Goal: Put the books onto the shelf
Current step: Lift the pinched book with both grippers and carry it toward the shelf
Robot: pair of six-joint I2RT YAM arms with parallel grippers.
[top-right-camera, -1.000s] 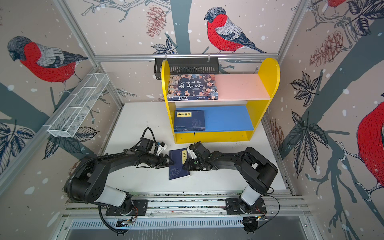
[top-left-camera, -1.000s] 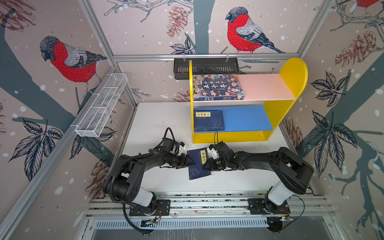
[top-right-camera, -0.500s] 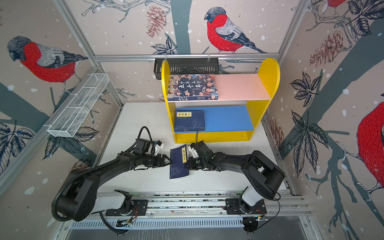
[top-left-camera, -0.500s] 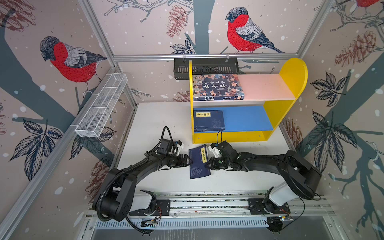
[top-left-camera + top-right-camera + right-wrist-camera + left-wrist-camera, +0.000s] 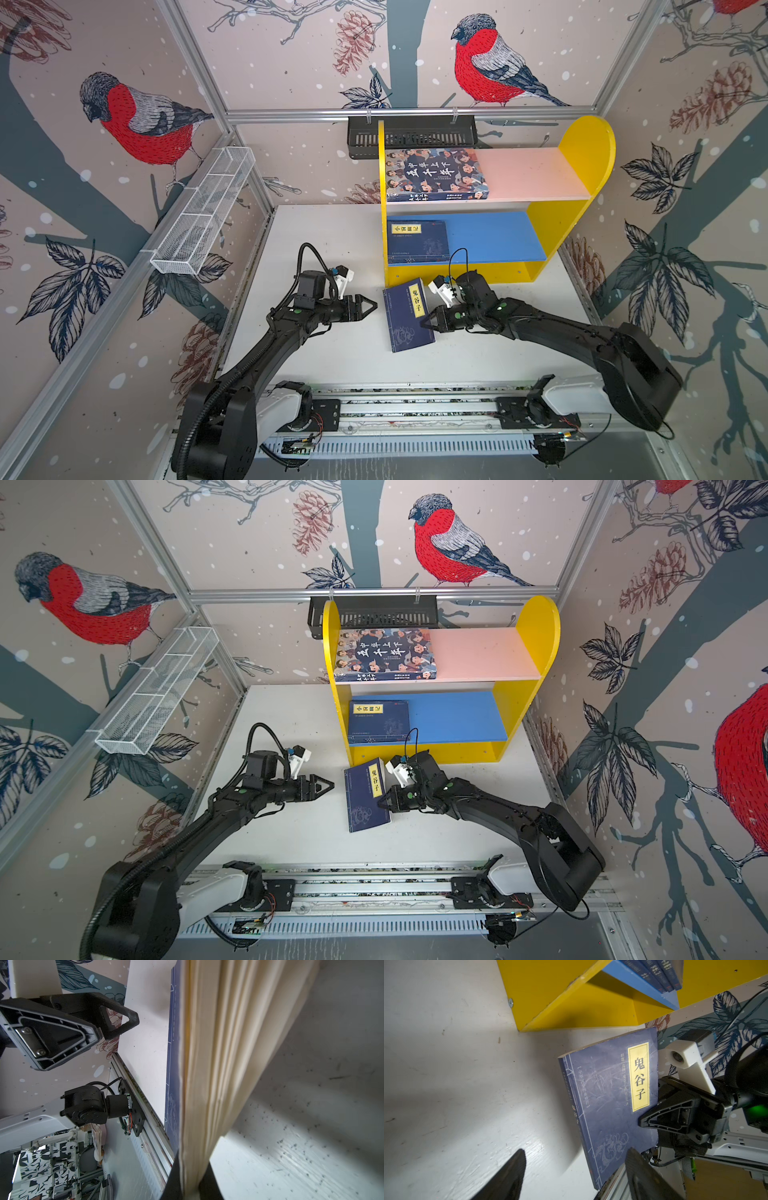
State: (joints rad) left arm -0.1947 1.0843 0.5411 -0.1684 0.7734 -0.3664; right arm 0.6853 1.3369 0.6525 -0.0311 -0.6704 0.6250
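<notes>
A thin navy book [image 5: 406, 318] [image 5: 365, 798] with a yellow title label sits in front of the shelf [image 5: 582, 166], tilted with its right edge raised. My right gripper [image 5: 428, 322] [image 5: 190, 1178] is shut on that edge, and the cream page block [image 5: 207, 1064] runs between its fingers. Just left of the book and apart from it, my left gripper [image 5: 371, 307] [image 5: 576, 1161] stands open and empty. The large book with cartoon faces [image 5: 434, 174] lies on the pink upper board. Navy books [image 5: 417, 243] lie stacked on the blue lower board.
A black slotted rack [image 5: 411, 133] hangs on the back wall behind the shelf. A white wire basket [image 5: 203, 212] is mounted on the left wall. The arms' metal rail [image 5: 415, 409] runs along the table's front edge.
My right gripper has shut on the navy book's right edge. My left gripper has opened wider and now stands apart from the book's left edge.
</notes>
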